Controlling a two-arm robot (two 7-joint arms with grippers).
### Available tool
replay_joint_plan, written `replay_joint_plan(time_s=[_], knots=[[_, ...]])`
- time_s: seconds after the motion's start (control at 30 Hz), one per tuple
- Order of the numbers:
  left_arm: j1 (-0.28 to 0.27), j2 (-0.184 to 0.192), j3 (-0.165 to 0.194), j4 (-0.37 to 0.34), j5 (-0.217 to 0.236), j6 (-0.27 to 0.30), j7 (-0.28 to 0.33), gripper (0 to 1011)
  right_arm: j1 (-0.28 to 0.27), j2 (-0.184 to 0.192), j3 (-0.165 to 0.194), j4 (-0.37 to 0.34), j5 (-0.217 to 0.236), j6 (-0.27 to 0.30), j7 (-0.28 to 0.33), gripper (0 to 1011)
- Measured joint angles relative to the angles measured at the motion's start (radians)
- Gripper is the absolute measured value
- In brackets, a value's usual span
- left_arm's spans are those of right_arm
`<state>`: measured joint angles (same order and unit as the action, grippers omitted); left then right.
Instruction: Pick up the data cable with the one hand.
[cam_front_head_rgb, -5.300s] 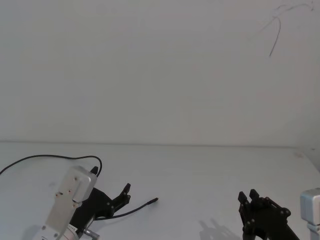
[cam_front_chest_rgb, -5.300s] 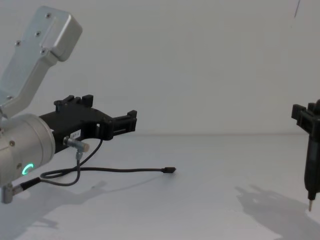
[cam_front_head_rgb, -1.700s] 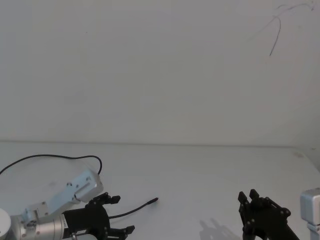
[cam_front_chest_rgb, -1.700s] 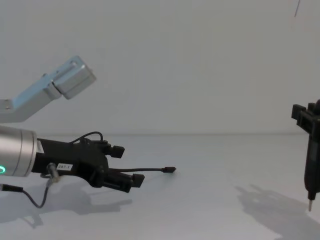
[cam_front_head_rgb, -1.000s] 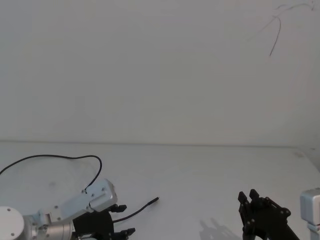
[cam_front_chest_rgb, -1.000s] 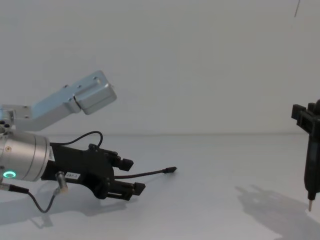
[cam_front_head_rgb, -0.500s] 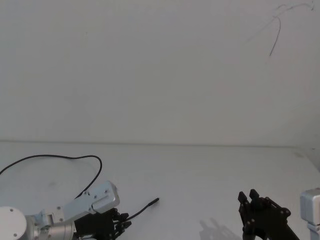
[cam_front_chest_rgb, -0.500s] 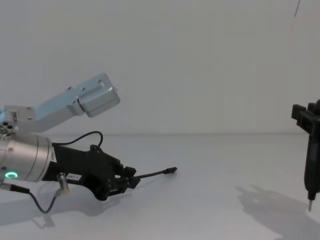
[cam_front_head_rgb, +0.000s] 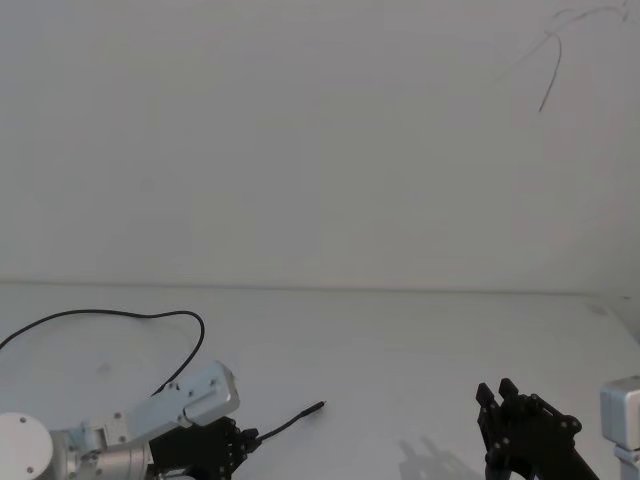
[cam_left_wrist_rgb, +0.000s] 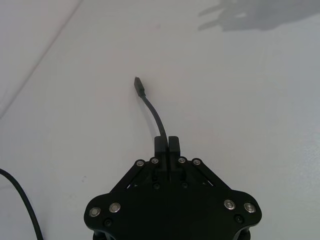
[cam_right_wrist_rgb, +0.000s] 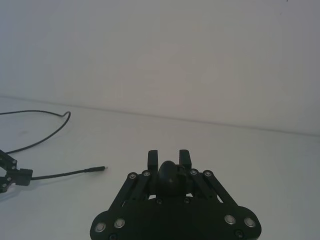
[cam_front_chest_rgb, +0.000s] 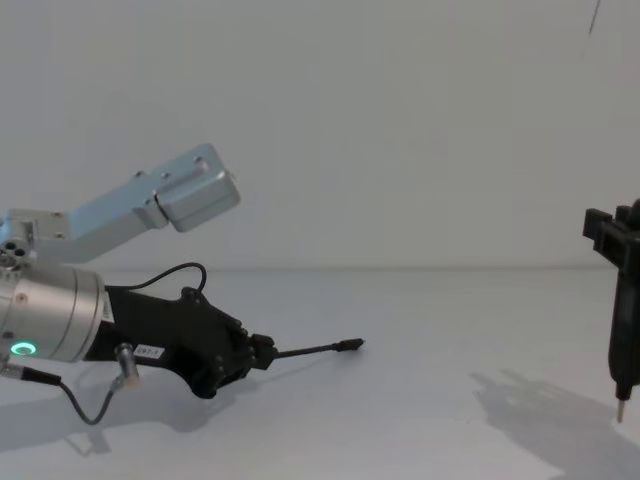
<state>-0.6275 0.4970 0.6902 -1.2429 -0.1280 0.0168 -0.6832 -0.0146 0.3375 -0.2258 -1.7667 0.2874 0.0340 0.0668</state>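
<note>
The data cable is a thin black line on the white table, with its small plug sticking out to the right. Its long loop curves back across the table's left side. My left gripper, black with a silver wrist and a green ring light, lies low over the table and is shut on the cable a short way behind the plug. The left wrist view has the cable running out from between the closed left gripper. My right gripper is parked at the lower right, fingers slightly apart.
A thin black wire with a silver connector hangs under my left wrist. The white tabletop meets a plain white wall behind. The right wrist view also shows the cable far off.
The left gripper, open around the cable a second ago, has shut on it. The plug end has shifted slightly to the right. The right arm has stayed still.
</note>
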Motion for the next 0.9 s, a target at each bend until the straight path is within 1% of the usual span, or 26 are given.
replay_joint_plan(time_s=[0.13,0.23,0.27,0.37,0.47,0.5,0.57,0.6,0.67,0.7,0.77,0.8,0.9], knots=[[0.006,-0.001,-0.013,0.001,-0.019,-0.017,-0.01,38,0.0,0.0,0.0,0.0,0.0,0.0,0.0,251],[0.014,-0.002,-0.029,0.002,-0.045,-0.035,-0.025,38,0.0,0.0,0.0,0.0,0.0,0.0,0.0,251],[0.014,-0.002,-0.029,0.002,-0.045,-0.035,-0.025,38,0.0,0.0,0.0,0.0,0.0,0.0,0.0,251],[0.024,-0.002,-0.047,0.003,-0.08,-0.056,-0.045,38,0.0,0.0,0.0,0.0,0.0,0.0,0.0,251],[0.03,-0.001,-0.059,0.005,-0.106,-0.069,-0.06,38,0.0,0.0,0.0,0.0,0.0,0.0,0.0,251],[0.034,-0.001,-0.066,0.005,-0.124,-0.077,-0.071,38,0.0,0.0,0.0,0.0,0.0,0.0,0.0,251],[0.039,0.0,-0.073,0.006,-0.142,-0.084,-0.082,38,0.0,0.0,0.0,0.0,0.0,0.0,0.0,251],[0.042,0.0,-0.08,0.007,-0.16,-0.092,-0.093,38,0.0,0.0,0.0,0.0,0.0,0.0,0.0,251],[0.047,0.001,-0.088,0.008,-0.183,-0.1,-0.109,38,0.0,0.0,0.0,0.0,0.0,0.0,0.0,251],[0.052,0.002,-0.097,0.009,-0.203,-0.106,-0.123,38,0.0,0.0,0.0,0.0,0.0,0.0,0.0,251],[0.056,0.003,-0.105,0.01,-0.223,-0.112,-0.138,38,0.0,0.0,0.0,0.0,0.0,0.0,0.0,251],[0.061,0.004,-0.112,0.011,-0.248,-0.118,-0.157,38,0.0,0.0,0.0,0.0,0.0,0.0,0.0,251],[0.068,0.006,-0.122,0.013,-0.282,-0.124,-0.185,38,0.0,0.0,0.0,0.0,0.0,0.0,0.0,251]])
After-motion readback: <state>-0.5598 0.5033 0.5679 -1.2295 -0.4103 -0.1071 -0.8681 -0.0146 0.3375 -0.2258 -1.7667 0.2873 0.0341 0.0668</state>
